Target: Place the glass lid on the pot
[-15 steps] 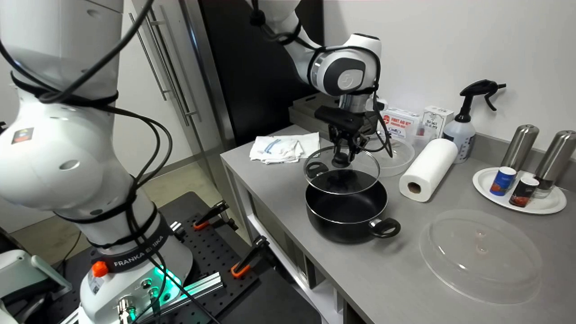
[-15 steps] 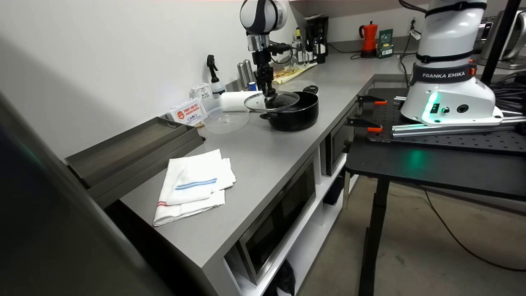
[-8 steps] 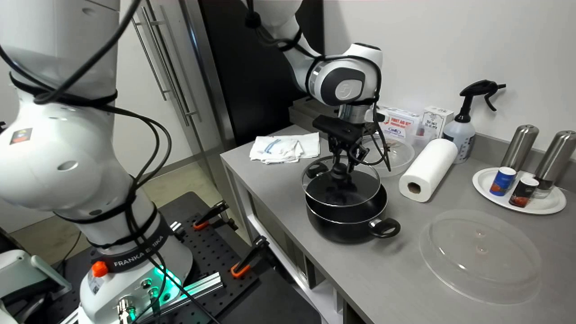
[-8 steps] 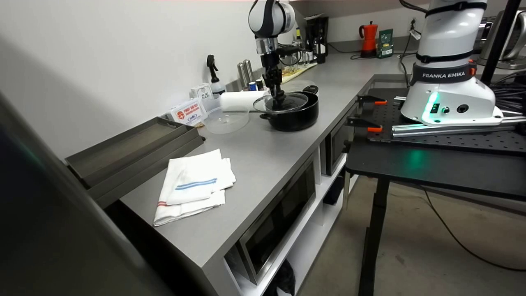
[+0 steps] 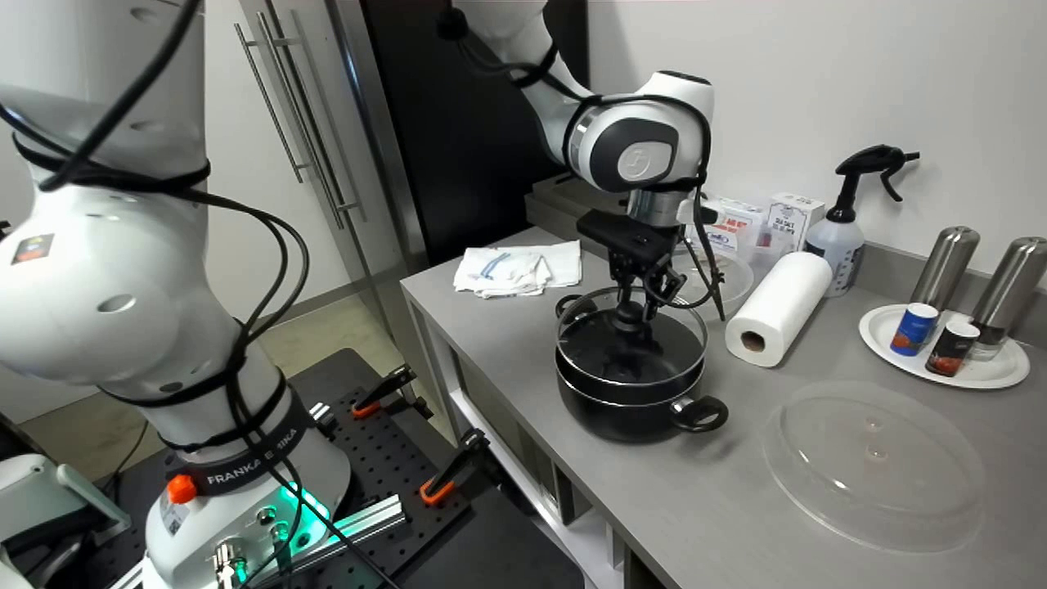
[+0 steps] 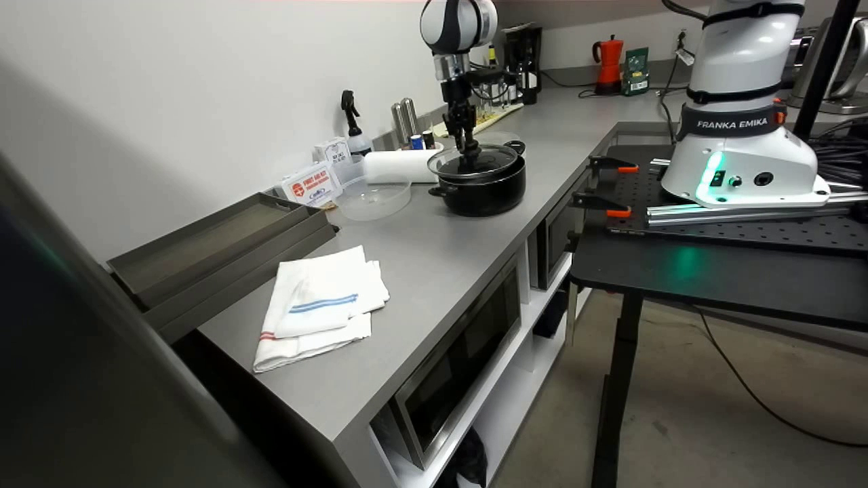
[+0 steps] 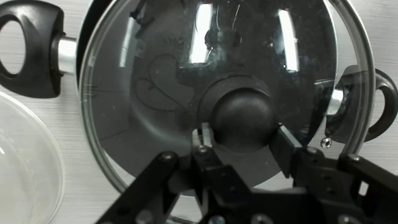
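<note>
The lid [image 6: 494,164] has just come further right in both exterior views, now mostly above the pot [image 6: 485,198], its left edge jutting past in an exterior view. The gripper [image 7: 244,132] pinches its knob [image 7: 244,116]; probably only a nudge and lowering remain.

Kitchen doubling as a robot lab. Grey counter [image 6: 424,285] has a pot [image 5: 622,421], paper towels [image 5: 781,307], sea salt box [image 5: 792,222], dish towel [image 6: 325,298] and red moka pot [image 6: 608,64] on top, microwave [image 6: 468,352] fitted below. Lab side: robot arm [image 6: 746,159] mounted on a perforated board [image 5: 388,462] with clamps [image 6: 610,163], on a black table [image 6: 766,278] beside the counter.
</note>
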`<action>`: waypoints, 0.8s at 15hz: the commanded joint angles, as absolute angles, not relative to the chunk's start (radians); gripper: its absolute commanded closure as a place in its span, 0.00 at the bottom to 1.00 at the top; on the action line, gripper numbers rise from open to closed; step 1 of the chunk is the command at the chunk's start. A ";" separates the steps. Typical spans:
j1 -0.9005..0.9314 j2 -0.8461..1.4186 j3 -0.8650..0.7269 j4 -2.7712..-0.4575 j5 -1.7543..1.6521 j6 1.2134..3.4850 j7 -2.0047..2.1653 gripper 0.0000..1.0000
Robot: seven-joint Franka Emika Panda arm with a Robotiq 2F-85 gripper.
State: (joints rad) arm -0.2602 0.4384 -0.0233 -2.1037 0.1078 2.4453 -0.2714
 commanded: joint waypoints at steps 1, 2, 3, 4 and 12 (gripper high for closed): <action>-0.264 0.406 -0.030 -2.120 0.137 2.427 -0.276 0.77; -0.266 0.411 -0.030 -2.118 0.140 2.426 -0.277 0.77; -0.267 0.413 -0.031 -2.119 0.141 2.426 -0.277 0.77; -0.269 0.414 -0.031 -2.119 0.143 2.425 -0.278 0.77; -0.284 0.441 -0.029 -2.115 0.164 2.421 -0.286 0.77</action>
